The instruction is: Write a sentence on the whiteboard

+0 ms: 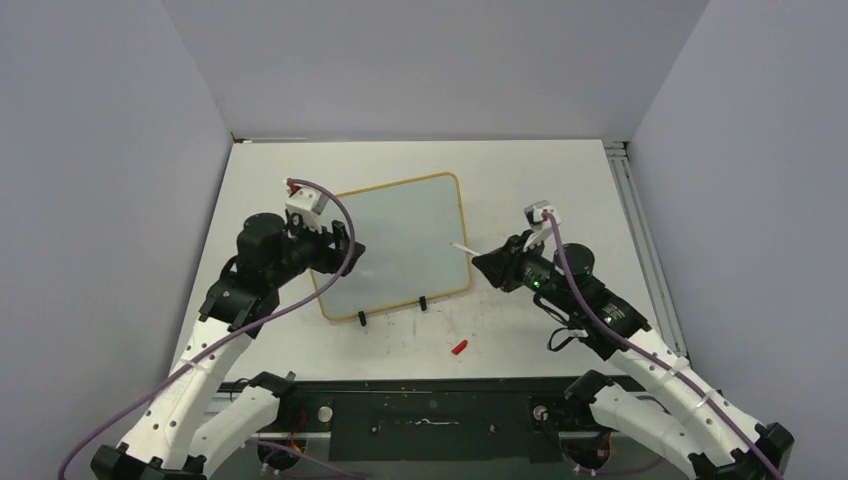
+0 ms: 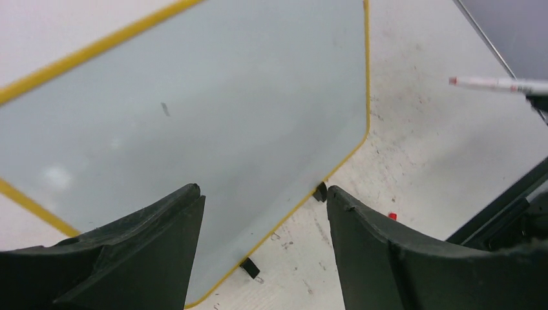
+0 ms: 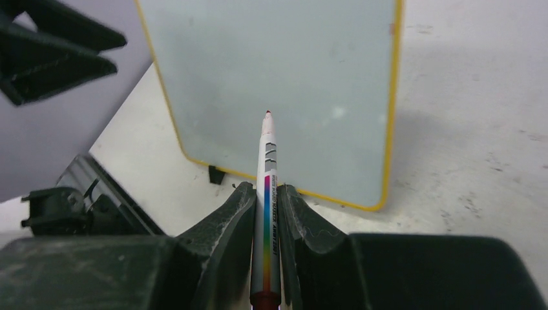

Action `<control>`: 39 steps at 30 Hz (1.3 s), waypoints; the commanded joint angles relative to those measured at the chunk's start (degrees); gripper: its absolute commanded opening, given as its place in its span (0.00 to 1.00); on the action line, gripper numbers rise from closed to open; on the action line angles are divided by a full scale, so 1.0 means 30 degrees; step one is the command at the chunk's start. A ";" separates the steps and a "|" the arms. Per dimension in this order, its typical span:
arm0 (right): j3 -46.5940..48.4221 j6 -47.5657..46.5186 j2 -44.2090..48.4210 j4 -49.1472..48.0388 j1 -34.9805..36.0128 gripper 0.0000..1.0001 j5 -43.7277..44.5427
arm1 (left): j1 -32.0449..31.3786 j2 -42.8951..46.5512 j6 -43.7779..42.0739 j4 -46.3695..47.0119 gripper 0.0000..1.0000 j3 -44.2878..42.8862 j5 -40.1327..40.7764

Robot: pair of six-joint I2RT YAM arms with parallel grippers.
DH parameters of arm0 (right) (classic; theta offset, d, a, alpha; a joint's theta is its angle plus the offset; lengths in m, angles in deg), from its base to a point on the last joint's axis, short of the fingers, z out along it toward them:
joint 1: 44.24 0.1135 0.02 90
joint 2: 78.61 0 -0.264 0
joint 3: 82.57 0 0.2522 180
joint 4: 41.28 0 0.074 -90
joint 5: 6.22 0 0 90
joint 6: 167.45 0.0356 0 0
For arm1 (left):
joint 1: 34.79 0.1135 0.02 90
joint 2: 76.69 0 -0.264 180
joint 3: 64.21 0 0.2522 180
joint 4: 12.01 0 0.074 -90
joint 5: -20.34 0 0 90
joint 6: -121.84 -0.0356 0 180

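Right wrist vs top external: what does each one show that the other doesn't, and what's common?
Only right wrist: the rainbow stripe and print on the marker barrel, and the right gripper pinching that barrel. Only top external: the red cap lying on the table in front of the whiteboard, most of whose yellow frame shows. Both: a blank board face, with the marker pointing at it.
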 commanded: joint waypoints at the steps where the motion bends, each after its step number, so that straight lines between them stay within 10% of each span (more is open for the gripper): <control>1: 0.0536 0.0031 -0.1498 -0.3413 0.3072 0.05 0.1111 | 0.3292 0.0542 0.0061 0.0553 0.68 -0.1262 -0.3279; 15: 0.2004 0.0069 -0.8425 -1.0744 0.8746 0.05 0.5268 | 1.2703 -0.0134 0.3759 0.6674 0.76 0.1911 -0.9313; 39: 0.6713 -0.0715 -1.6449 -1.4402 0.9343 0.05 0.4611 | 1.4299 -0.4774 0.5589 1.0826 0.73 0.2676 -1.1777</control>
